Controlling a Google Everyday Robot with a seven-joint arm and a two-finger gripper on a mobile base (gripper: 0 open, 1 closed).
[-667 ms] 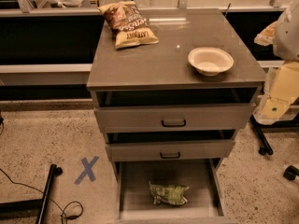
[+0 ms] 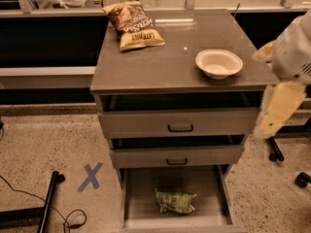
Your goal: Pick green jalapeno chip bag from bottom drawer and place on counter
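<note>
While the counter (image 2: 165,62) fills the middle of the scene, the bottom drawer (image 2: 141,188) below it stands pulled out towards the camera, its front edge cut off by the lower border. The two upper drawers (image 2: 180,123), each with a black handle, sit only slightly open, and their insides are lost in shadow. The robot's white arm (image 2: 294,52) enters from the right and is cut off there. Its pale yellow gripper (image 2: 277,110) hangs beside the cabinet's right flank at upper-drawer height, well away from the bag; it is fully open. A brown-and-tan chip bag (image 2: 132,25) lies at the counter's back left and a bowl (image 2: 218,63) near its right edge. The green jalapeno chip bag (image 2: 176,201) lies crumpled on the drawer floor, its print unreadable.
</note>
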